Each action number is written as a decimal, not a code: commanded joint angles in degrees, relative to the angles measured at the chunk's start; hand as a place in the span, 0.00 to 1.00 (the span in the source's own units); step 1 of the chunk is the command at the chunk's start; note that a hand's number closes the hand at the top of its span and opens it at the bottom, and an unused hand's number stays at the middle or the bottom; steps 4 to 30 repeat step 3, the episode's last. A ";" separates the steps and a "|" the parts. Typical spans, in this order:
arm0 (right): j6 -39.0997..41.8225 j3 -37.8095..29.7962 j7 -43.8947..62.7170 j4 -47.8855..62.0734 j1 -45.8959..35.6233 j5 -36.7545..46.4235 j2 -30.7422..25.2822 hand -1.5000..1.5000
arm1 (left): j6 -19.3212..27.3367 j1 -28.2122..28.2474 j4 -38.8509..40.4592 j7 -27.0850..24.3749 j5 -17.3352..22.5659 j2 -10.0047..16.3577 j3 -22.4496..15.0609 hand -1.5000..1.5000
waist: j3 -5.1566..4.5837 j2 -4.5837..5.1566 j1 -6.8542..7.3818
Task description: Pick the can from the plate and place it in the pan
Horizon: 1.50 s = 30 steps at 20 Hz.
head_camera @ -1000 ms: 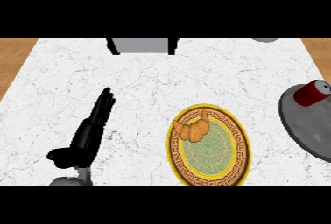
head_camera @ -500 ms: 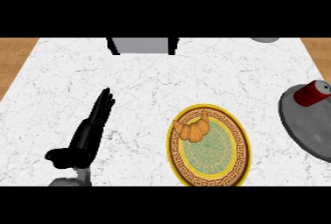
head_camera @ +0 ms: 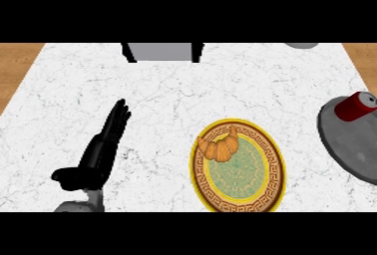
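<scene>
A red can (head_camera: 356,106) with a grey top stands in the grey pan (head_camera: 352,147) at the right edge of the head view. The yellow and green patterned plate (head_camera: 239,191) lies at lower centre and carries only a croissant (head_camera: 222,146) on its upper left part. My left hand (head_camera: 96,151) is at the lower left, open, its fingers straight and pointing up over the marble counter, well left of the plate. It holds nothing. My right hand does not show.
A grey box with dark sides (head_camera: 163,51) stands at the counter's far edge. A grey round object (head_camera: 302,45) peeks in at the top right. Wooden floor (head_camera: 18,60) shows past the counter's left and right edges.
</scene>
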 commanded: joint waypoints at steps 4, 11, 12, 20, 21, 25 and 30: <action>1.26 1.02 -11.83 1.21 1.50 0.68 0.19 0.00 | 0.29 -1.21 -0.82 2.20 0.00 -0.94 -0.60 0.50 | 0.06 0.09 0.08; 1.26 1.02 -11.83 1.21 1.50 0.68 0.19 0.00 | 0.29 -1.21 -0.82 2.20 0.00 -0.94 -0.60 0.50 | 0.06 0.09 0.08; 1.26 1.02 -11.83 1.21 1.50 0.68 0.19 0.00 | 0.29 -1.21 -0.82 2.20 0.00 -0.94 -0.60 0.50 | 0.06 0.09 0.08; 1.26 1.02 -11.83 1.21 1.50 0.68 0.19 0.00 | 0.29 -1.21 -0.82 2.20 0.00 -0.94 -0.60 0.50 | 0.06 0.09 0.08; 1.26 1.02 -11.83 1.21 1.50 0.68 0.19 0.00 | 0.29 -1.21 -0.82 2.20 0.00 -0.94 -0.60 0.50 | 0.06 0.09 0.08; 1.26 1.02 -11.83 1.21 1.50 0.68 0.19 0.00 | 0.29 -1.21 -0.82 2.20 0.00 -0.94 -0.60 0.50 | 0.06 0.09 0.08; 1.26 1.02 -11.83 1.21 1.50 0.68 0.19 0.00 | 0.29 -1.21 -0.82 2.20 0.00 -0.94 -0.60 0.50 | 0.06 0.09 0.08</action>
